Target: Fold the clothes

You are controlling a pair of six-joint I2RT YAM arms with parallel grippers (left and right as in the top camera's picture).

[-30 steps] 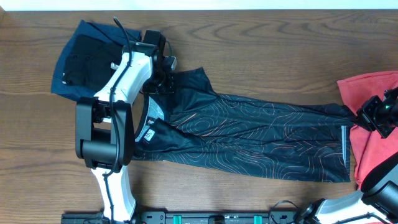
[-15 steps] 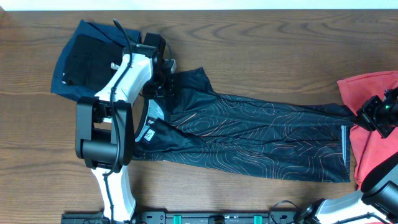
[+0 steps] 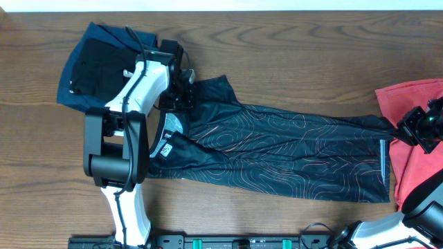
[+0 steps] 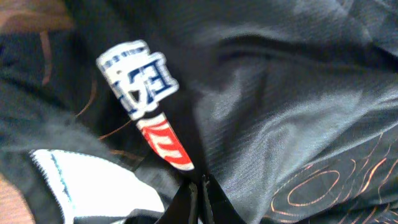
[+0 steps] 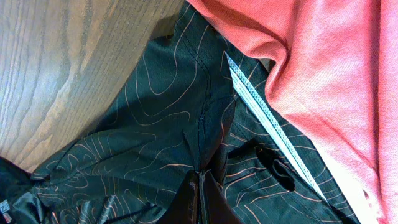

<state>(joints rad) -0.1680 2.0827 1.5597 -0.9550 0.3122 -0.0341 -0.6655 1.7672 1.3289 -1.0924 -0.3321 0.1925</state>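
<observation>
The black jersey (image 3: 277, 149) with thin orange contour lines lies stretched across the table, folded lengthwise. My left gripper (image 3: 181, 90) is shut on its upper left corner; the left wrist view shows the jaws (image 4: 200, 190) pinching black fabric below a white and red label (image 4: 140, 81). My right gripper (image 3: 405, 128) is shut on the jersey's right end; the right wrist view shows the jaws (image 5: 200, 183) pinching a fold of it (image 5: 155, 124) beside the white hem strip (image 5: 267, 118).
A folded navy garment (image 3: 93, 66) lies at the far left behind the left arm. A red T-shirt (image 3: 415, 152) lies at the right edge, under the right gripper, and also shows in the right wrist view (image 5: 323, 68). Wooden table (image 3: 291, 62) shows beyond the jersey.
The left gripper has shifted slightly toward me with the jersey's corner. The right arm has not moved.
</observation>
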